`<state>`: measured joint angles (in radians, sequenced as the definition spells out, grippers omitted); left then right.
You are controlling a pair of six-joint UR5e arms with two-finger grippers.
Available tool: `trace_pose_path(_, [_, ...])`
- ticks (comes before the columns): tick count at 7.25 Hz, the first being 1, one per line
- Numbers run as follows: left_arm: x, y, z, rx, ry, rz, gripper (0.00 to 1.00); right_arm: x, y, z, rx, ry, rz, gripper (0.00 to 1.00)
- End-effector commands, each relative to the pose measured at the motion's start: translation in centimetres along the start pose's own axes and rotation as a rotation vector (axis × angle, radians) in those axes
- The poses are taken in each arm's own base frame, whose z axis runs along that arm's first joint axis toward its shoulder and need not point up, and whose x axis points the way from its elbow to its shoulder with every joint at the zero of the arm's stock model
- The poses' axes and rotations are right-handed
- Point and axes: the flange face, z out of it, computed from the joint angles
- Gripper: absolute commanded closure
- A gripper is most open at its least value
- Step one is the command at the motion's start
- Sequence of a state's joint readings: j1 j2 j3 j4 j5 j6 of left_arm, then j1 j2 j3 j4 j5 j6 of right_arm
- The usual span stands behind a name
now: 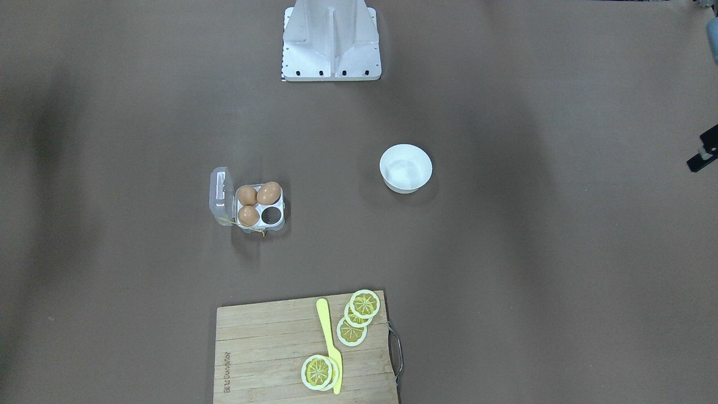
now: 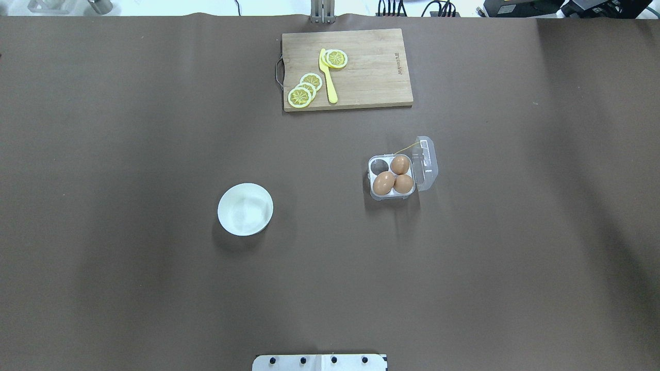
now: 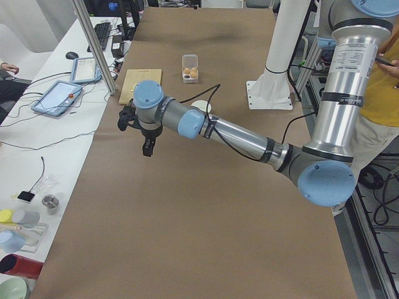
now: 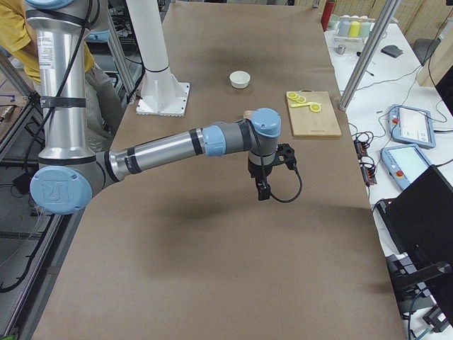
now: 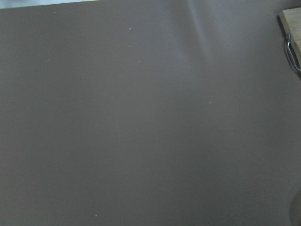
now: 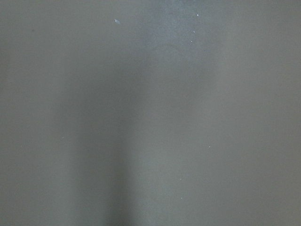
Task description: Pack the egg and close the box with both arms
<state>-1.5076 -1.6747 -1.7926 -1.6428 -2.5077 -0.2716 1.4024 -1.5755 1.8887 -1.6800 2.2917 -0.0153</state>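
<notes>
The clear egg box (image 1: 279, 224) stands open on the brown table, its lid (image 1: 221, 195) folded back. Three orange-brown eggs (image 1: 268, 192) fill three cells and one cell (image 1: 273, 215) is empty. The box also shows in the overhead view (image 2: 372, 195). My left gripper (image 3: 148, 149) hangs above bare table far from the box; only a black piece shows at the front view's right edge (image 1: 704, 151). My right gripper (image 4: 263, 190) hangs above bare table, seen only from the side. I cannot tell whether either is open or shut.
An empty white bowl (image 1: 405, 168) stands apart from the box. A wooden cutting board (image 1: 263, 348) holds lemon slices (image 1: 364, 303) and a yellow knife (image 1: 330, 342). The white robot base (image 1: 331, 42) is at the table's edge. Both wrist views show bare table.
</notes>
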Motion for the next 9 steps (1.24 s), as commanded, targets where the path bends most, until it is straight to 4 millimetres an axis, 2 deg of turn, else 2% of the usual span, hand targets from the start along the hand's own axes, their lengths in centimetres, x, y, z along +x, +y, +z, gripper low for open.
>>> trace_pose_path(1, [-8.0,5.3,1.2,-0.043,-0.041,-0.158,0.03,-0.3,0.0,0.3,-0.006,-0.002,-0.005,0.0])
trace_pose_path(2, [-10.5,5.7,2.0,-0.059,-0.089,-0.204,0.03,-0.4,0.0,0.3,-0.007,-0.004,-0.006,0.0])
trace_pose_path(4, [-16.2,7.0,5.4,-0.123,-0.168,-0.262,0.03,-0.7,0.0,0.2,-0.006,-0.015,-0.009,0.0])
trace_pose_path(6, [-18.4,8.0,6.5,-0.161,-0.161,-0.193,0.03,-1.0,-0.2,0.0,0.001,-0.021,-0.011,0.0])
trace_pose_path(8, [-18.1,7.9,6.3,-0.144,-0.159,-0.176,0.02,-1.6,-0.3,-0.1,0.004,-0.051,-0.02,0.03])
trace_pose_path(9, [-17.9,7.6,6.2,-0.14,-0.158,-0.172,0.02,-2.6,-0.7,-0.7,0.017,-0.09,-0.033,0.49])
